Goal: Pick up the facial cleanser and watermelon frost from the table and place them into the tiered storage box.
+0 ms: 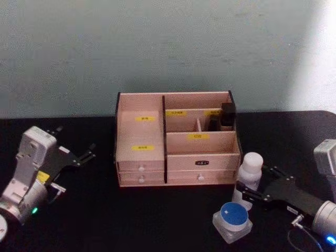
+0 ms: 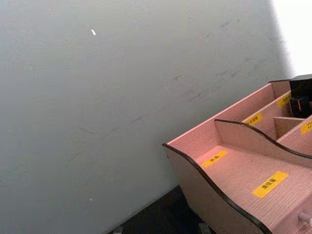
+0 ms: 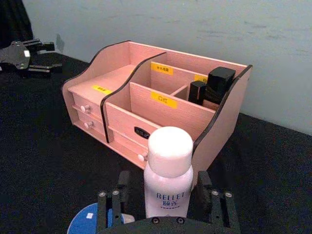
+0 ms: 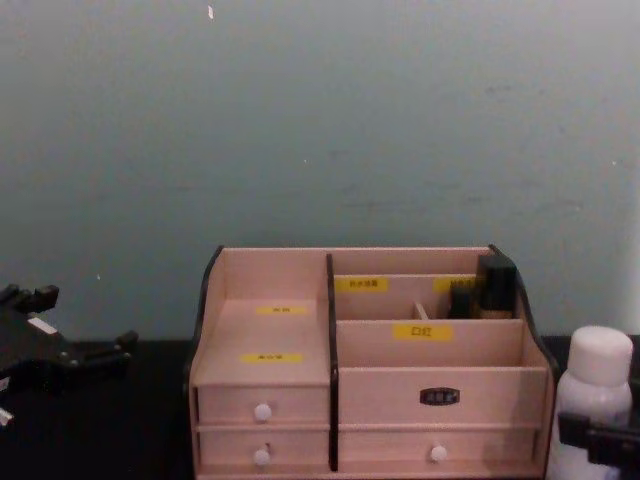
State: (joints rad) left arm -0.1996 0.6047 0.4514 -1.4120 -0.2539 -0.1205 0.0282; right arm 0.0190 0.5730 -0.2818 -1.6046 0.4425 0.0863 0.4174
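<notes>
Brackets the facial cleanser (image 3: pixel 168 146) with the right gripper (image 3: pixel 164 187), jaws spread slightly wider than the bottle and low on its body, likely to keep it upright when lifted. Stands on the black table (image 1: pixel 157 220), just right of the tiered storage box (image 1: pixel 199 160). Leaves the watermelon frost (image 1: pixel 233 216) just nearer, beside the gripper. Parks the left gripper (image 1: pixel 79 140) far left, jaws wide. Needs to clear the box's right wall and the dark bottles (image 1: pixel 227 116) in its far right compartment.
</notes>
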